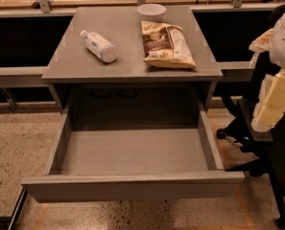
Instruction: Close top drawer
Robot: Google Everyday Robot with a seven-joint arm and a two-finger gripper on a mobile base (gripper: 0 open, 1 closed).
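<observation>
Top drawer [132, 188] pulled out, grey tray floor exposed; bottle [99, 46], snack bag [167, 44], bowl [151, 11] atop bench [75, 61]; gripper [272, 102] at right edge, open and empty.

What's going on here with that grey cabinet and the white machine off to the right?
A robot is meant to push the top drawer shut, but that is not yet done: the drawer stands pulled far out. The gripper hangs at the right edge of the view, beside the cabinet and apart from the drawer. On the cabinet top lie a plastic bottle on its side, a snack bag and a white bowl.
</observation>
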